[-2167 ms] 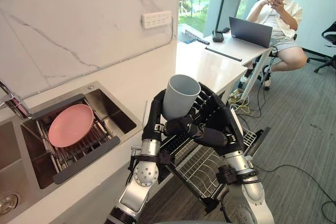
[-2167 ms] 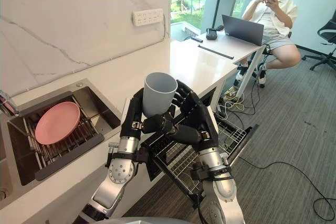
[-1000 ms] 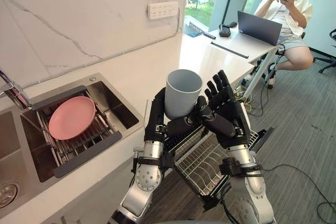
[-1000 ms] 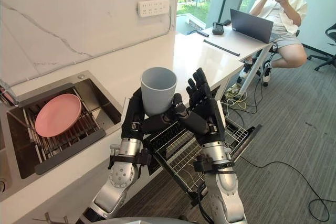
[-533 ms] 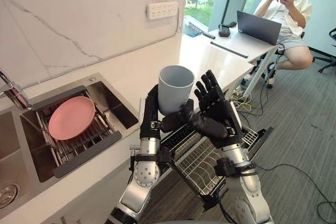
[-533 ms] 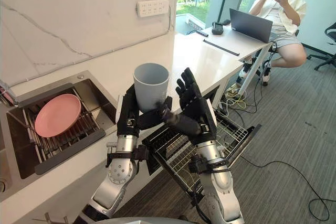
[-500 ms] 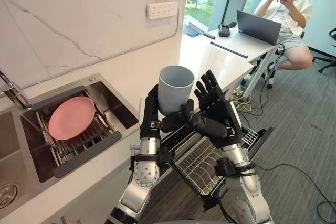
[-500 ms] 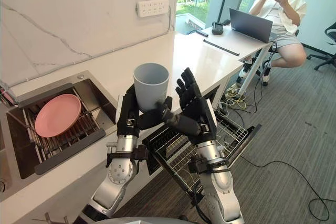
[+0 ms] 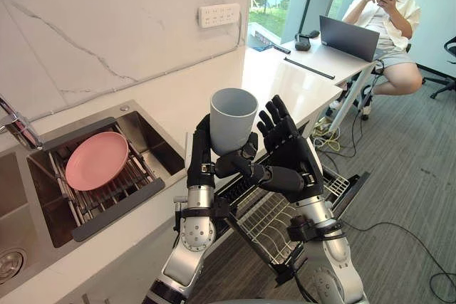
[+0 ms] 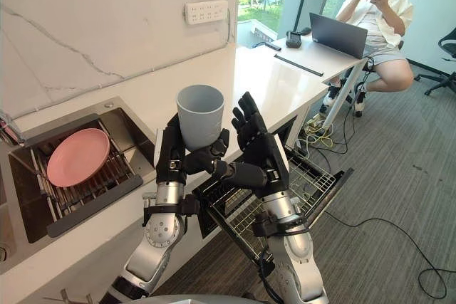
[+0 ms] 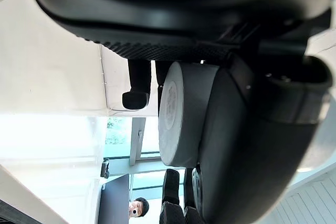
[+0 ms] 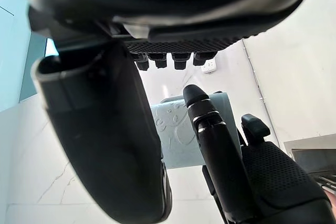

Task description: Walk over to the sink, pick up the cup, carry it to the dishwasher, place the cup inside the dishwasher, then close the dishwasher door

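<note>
Closest below me, the dishwasher's wire rack [image 9: 274, 220] stands pulled out over the lowered door [image 9: 354, 184]. Above it my left hand [image 9: 200, 158] is wrapped round the grey cup [image 9: 233, 119], holding it upright, mouth up. My right hand [image 9: 291, 160] is just beside the cup, fingers straight and spread, grasping nothing. Beyond lies the white countertop [image 9: 178, 108]. To my left is the steel sink [image 9: 151, 142], where a pink plate [image 9: 96, 160] rests on a drainer [image 9: 117, 201]. A marble wall [image 9: 107, 26] with a socket strip [image 9: 219, 14] rises behind. Farther off, across grey carpet [image 9: 413, 169], a person [image 9: 388, 8] sits by a desk [image 9: 324, 62] with a laptop [image 9: 347, 37].
</note>
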You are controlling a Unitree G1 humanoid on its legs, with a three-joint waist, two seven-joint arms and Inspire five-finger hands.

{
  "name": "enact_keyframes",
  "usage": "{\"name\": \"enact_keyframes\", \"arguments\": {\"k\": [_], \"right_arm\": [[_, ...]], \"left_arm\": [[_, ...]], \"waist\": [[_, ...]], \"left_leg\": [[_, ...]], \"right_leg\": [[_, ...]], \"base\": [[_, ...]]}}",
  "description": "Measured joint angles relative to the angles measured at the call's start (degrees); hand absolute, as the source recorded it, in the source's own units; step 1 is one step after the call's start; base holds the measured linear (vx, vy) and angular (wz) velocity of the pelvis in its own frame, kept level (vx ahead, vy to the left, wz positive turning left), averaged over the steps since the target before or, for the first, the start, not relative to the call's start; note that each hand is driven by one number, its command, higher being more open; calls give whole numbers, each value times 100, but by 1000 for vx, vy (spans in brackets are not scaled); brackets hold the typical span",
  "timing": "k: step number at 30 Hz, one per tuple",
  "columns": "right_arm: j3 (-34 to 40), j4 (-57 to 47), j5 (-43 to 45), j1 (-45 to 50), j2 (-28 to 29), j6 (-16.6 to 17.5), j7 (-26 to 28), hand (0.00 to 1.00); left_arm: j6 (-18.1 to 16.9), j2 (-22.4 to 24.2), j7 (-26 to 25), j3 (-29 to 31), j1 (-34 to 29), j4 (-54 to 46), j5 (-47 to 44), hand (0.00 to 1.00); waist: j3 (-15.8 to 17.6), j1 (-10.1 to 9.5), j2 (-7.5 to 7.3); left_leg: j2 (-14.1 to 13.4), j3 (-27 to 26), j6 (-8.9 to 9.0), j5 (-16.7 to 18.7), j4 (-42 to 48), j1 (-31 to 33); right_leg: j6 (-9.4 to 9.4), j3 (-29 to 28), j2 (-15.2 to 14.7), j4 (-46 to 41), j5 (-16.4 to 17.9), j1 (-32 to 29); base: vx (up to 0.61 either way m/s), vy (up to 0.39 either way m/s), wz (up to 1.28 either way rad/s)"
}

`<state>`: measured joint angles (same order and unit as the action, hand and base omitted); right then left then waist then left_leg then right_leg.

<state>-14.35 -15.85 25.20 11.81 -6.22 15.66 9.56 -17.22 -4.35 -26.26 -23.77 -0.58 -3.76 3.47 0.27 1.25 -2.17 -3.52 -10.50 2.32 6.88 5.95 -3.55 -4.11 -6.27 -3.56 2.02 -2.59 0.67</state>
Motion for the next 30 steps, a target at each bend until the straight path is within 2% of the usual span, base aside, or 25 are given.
{"name": "enact_keyframes", "arguments": {"k": [9, 21, 22, 30], "right_arm": [[34, 0, -5, 5, 4, 1, -136, 100], [46, 184, -5, 5, -4, 0, -534, 100], [45, 184, -5, 4, -7, 0, -545, 0], [51, 190, -8, 2, -59, 0, -719, 0]], "left_arm": [[0, 3, 288, -54, -1, 32, 89, 0], [0, -7, 800, -733, -1, 32, 111, 0], [0, -17, 823, -736, -1, 32, 111, 0], [0, -70, 891, -814, 0, 30, 105, 0]], "waist": [[-1, -3, 2], [-18, -1, 32], [-20, 5, 36], [-22, 1, 38]], "left_leg": [[3, 9, -2, -1, -1, 0], [15, 37, -6, -17, -17, 12], [15, 39, -6, -20, -20, 14], [36, 64, -15, -31, -21, 35]], "right_leg": [[0, 8, -3, 0, 0, 6], [0, 33, -15, 7, 1, 7], [1, 36, -15, 6, 1, 5], [1, 58, -40, 8, 1, -1]], "base": [[0, 0, 0], [0, 0, 0], [0, 0, 0], [0, 0, 0]]}}
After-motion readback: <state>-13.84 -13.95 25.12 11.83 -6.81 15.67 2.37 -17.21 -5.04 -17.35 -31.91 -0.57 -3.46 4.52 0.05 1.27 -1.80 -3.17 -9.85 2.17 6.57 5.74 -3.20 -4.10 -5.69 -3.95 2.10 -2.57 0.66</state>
